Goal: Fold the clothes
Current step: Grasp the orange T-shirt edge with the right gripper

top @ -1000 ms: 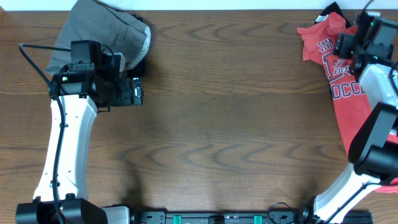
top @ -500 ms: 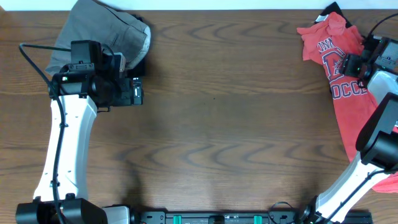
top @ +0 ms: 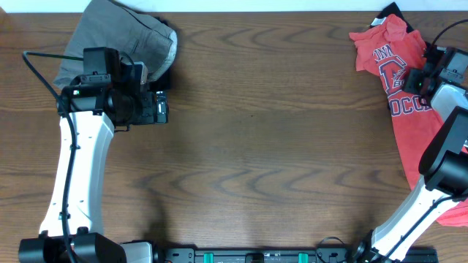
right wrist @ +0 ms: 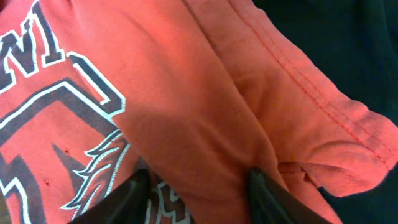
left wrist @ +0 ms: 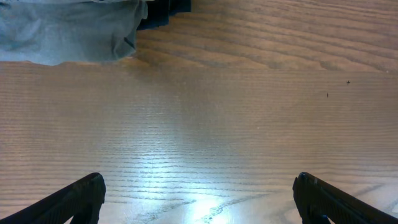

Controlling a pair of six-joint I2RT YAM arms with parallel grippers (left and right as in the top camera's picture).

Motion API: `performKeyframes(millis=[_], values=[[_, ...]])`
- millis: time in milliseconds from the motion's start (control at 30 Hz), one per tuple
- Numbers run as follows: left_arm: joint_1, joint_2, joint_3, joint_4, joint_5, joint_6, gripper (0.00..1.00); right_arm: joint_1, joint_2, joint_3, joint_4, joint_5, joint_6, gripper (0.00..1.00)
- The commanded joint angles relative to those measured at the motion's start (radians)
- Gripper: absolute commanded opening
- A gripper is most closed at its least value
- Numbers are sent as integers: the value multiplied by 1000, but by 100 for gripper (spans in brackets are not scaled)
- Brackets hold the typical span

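Note:
The coral-red T-shirt (top: 398, 80) with white-and-dark lettering lies crumpled at the table's far right edge. My right gripper (top: 423, 71) is down on it. In the right wrist view its fingers (right wrist: 199, 193) are closing around a raised fold of the red T-shirt (right wrist: 186, 106). A black shirt (right wrist: 348, 43) lies under the red one. The grey-khaki shorts (top: 121, 36) sit at the back left, with a navy piece (top: 164, 76) at their edge. My left gripper (top: 159, 109) is open and empty just in front of them, over bare wood (left wrist: 199, 199).
The wooden table (top: 263, 146) runs between the two arms. The shorts (left wrist: 62, 28) and the navy piece (left wrist: 163, 11) show at the top of the left wrist view. The table's back edge (top: 278, 10) is close behind both clothes piles.
My right gripper has moved forward from the back right corner and come down onto the red T-shirt's lettering. The left arm has not moved.

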Motion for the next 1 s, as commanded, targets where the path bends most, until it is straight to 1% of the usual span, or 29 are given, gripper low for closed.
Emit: performKeyframes(millis=[0,333,433,533,767,967], values=[[-3,6,19,1,13,9,98,-19,17,10,-1,22,-3,46],[-3,6,19,1,14,8,98,-34,17,10,0,22,-3,25],[-3,6,19,1,13,8,98,-35,17,10,0,22,-3,16],[-3,6,19,1,13,8,98,-34,17,11,-3,21,-3,1],[-3,6,19,13,13,9,98,-25,-24,11,-47,0,5,1],[-3,6,20,35,13,9,98,2,-137,11,-126,-14,4,1]])
